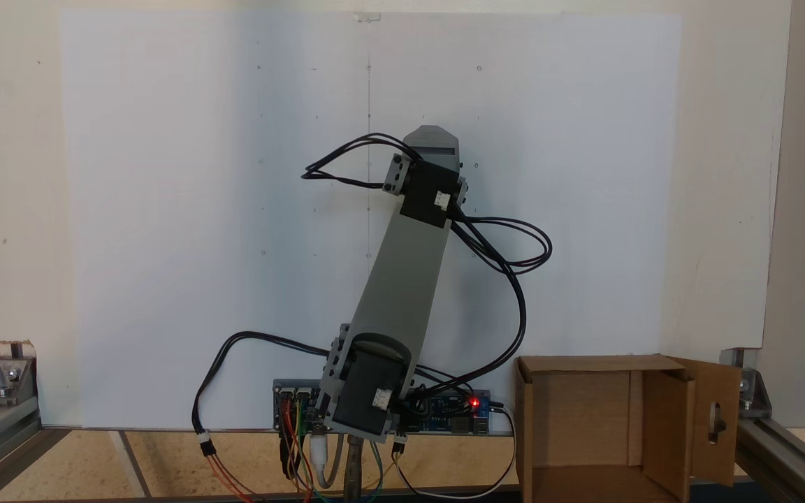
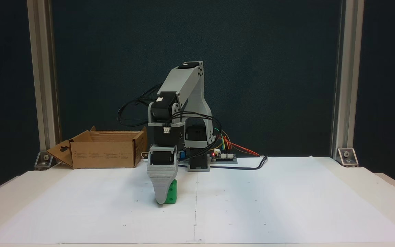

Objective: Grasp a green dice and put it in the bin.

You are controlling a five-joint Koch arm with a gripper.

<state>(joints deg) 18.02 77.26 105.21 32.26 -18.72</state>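
The green dice (image 2: pixel 172 194) rests on the white paper in front of the arm's base. My gripper (image 2: pixel 163 200) points straight down, its tip on the paper and touching the dice's left side. The broad grey jaw faces the camera and hides the other jaw, so the frames do not show whether the dice is gripped. In a fixed view from above, the arm (image 1: pixel 409 272) leans over that spot and covers it. The bin (image 2: pixel 103 155) is a brown cardboard box standing well left of and behind the gripper; its open inside and slotted flap show in the view from above (image 1: pixel 525 419).
A controller board (image 2: pixel 222 156) with coloured wires sits beside the arm's base. Black cables (image 1: pixel 507 258) loop off the arm. Aluminium frame posts (image 2: pixel 43 82) stand at the table's back corners. White paper (image 2: pixel 269 199) covers the table.
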